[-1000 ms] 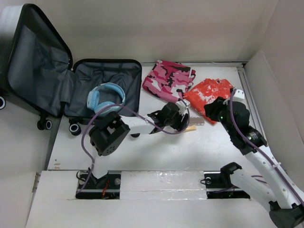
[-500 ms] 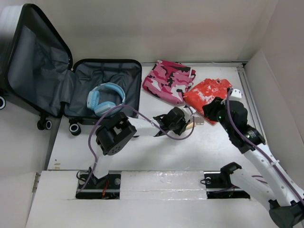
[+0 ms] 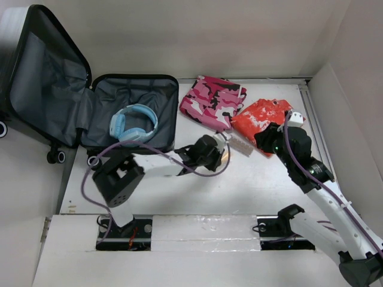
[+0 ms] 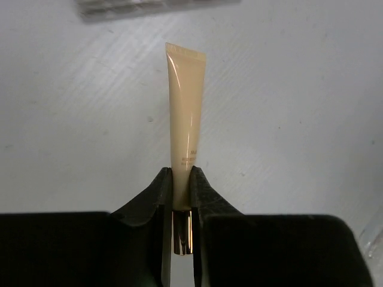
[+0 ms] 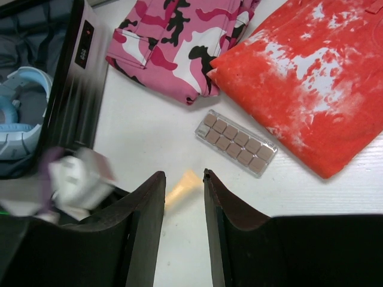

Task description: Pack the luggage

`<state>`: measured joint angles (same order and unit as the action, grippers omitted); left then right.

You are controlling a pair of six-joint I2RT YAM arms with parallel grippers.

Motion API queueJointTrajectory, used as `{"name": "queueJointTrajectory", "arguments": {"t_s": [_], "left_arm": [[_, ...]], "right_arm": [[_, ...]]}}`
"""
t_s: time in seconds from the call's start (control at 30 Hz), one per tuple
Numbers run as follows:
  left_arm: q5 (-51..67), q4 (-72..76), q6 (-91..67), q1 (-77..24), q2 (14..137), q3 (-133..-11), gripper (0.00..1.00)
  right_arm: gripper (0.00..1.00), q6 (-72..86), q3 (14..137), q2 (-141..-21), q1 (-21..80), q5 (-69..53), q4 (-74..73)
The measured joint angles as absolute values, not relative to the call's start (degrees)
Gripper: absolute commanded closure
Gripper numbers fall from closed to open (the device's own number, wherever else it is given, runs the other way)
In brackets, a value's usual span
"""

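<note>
**Inspector:** Left side, status?
**Assessor:** Left arm (image 3: 158,160) stretches forward and to the right, forearm nearly level. Left claw (image 4: 181,174) is clamped near the cap end of a cream tube (image 4: 185,101).
**Inspector:** Right side?
**Assessor:** Right arm (image 3: 332,203) reaches forward, elbow bent and wrist pitched downward. Right claw (image 5: 184,179) has its jaws parted.

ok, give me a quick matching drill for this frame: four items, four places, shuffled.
Items
1. blue headphones
2. cream tube
3. pink camo garment
4. clear tray of brown squares

Places
A. between the luggage and the red-orange garment
B. pinched in the left hand
C. inside the luggage
D. on the table, on the near side of both garments

Pairs: 1-C, 2-B, 3-A, 4-D
</note>
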<state>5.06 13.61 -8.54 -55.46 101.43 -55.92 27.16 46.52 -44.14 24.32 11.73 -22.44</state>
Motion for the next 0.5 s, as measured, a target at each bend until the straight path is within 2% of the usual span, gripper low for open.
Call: {"name": "queueJointTrajectory", "arguments": {"t_s": [0.13,0.3,0.33,0.37,0.4,0.43,0.5], "left_arm": [[0.95,12.12,-12.34,-51.66,91.15,-54.81,1.00],[-10.37,11.62,-17.58,-45.21,81.76,-55.99,1.00],[-12.64,11.44,-18.87,-43.46,80.53,-56.05,0.97],[-14.37,10.90,-20.25,-41.25,79.53,-56.03,0.90],[-16.23,10.39,-21.82,-38.85,78.52,-55.88,0.77],[-17.85,10.17,-23.16,-36.14,77.71,-55.68,0.61],[-19.79,10.26,-25.96,-31.00,76.34,-54.68,0.25]], "right_arm": [[0.62,26.96,46.50,-44.07,23.99,10.57,-22.33],[0.62,26.61,45.95,-44.01,23.94,8.05,-21.82],[0.62,26.57,45.91,-44.05,23.94,7.57,-21.80],[0.62,26.55,45.89,-44.10,23.94,7.18,-21.78],[0.62,26.52,45.89,-44.18,23.94,6.90,-21.76],[0.62,26.52,45.69,-44.27,23.94,6.66,-21.45],[0.55,26.50,44.82,-44.42,23.94,6.55,-20.80]]}}
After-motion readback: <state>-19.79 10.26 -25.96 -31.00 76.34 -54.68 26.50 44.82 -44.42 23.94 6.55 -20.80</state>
